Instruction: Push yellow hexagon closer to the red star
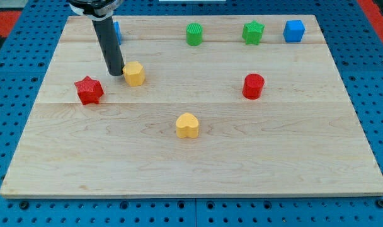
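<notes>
The yellow hexagon (134, 74) sits on the wooden board at the upper left. The red star (89, 90) lies to its left and a little lower, about a block's width away. My tip (116, 74) rests on the board right against the hexagon's left side, between the hexagon and the star. The dark rod rises from it toward the view's top.
A yellow heart (188, 125) lies near the board's middle. A red cylinder (253, 86) is at the right. Along the top edge are a green cylinder (194, 34), a green star (253, 32), a blue cube (293, 30), and a blue block (117, 31) partly hidden behind the rod.
</notes>
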Action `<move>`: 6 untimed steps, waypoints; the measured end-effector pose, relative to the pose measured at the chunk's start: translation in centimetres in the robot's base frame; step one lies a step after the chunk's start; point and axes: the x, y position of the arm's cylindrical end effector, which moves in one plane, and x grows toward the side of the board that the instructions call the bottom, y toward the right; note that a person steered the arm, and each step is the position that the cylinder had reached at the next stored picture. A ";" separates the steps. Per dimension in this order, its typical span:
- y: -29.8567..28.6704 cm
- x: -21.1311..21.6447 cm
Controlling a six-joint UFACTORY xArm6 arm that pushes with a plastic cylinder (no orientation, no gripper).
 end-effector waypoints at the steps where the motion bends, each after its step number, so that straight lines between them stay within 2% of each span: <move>1: 0.4 -0.3; 2: 0.4 -2.4; 4: 4.5 -3.0; 6: 3.8 1.4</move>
